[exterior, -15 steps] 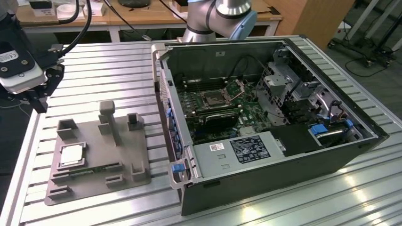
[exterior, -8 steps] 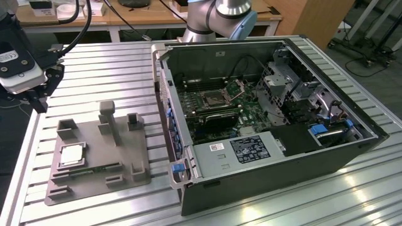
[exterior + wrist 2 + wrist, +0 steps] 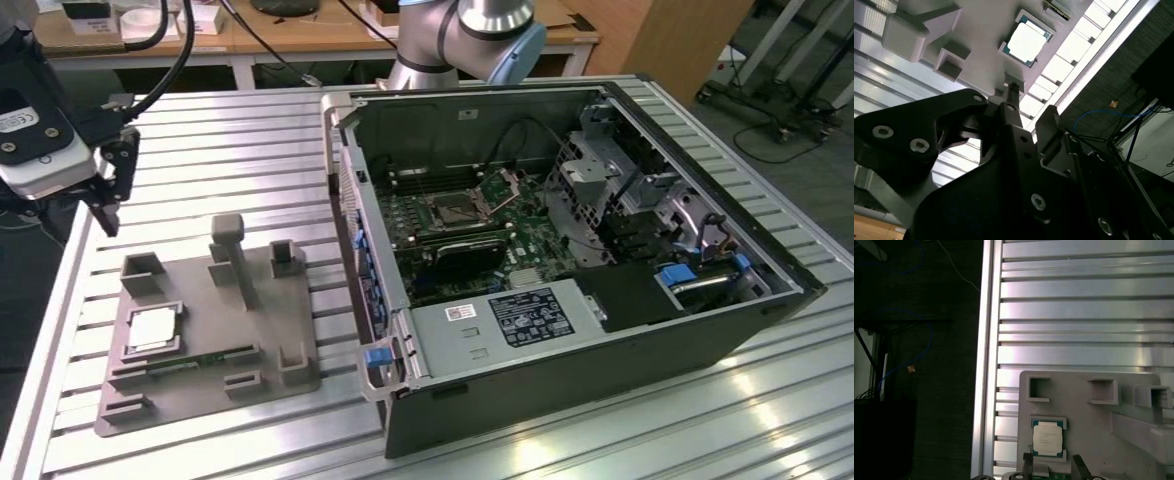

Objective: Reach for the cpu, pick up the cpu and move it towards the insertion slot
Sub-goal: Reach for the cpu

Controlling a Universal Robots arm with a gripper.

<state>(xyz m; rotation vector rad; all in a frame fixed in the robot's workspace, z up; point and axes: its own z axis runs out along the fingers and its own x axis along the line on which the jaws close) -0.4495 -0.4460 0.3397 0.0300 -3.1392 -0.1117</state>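
Mid-reach: hovering with gripper (image 3: 1051, 469) empty, fingers (image 3: 1027, 467) spread, cpu (image 3: 1048, 438) lying in tray (image 3: 1094, 420) below and ahead of them, well apart. Probably calls for centring over it, descending level.

No print can be made out letter for letter. In the exterior view, a black label (image 3: 531, 318) with rows of fine white print and small marks lies on the grey cover plate (image 3: 447, 350) inside the open computer case (image 3: 601, 400), in the lower middle of the frame. Its lines are too small to read. Just beside it, toward the exterior view's left, sits a small white sticker (image 3: 461, 312) with dark marks, likewise unreadable. At the upper left of the frame, a white housing (image 3: 40, 155) on the arm carries an oval label (image 3: 16, 120) with dark print. In the first wrist view, the cpu (image 3: 1047, 436) bears faint lines of print on its metal top, none legible.
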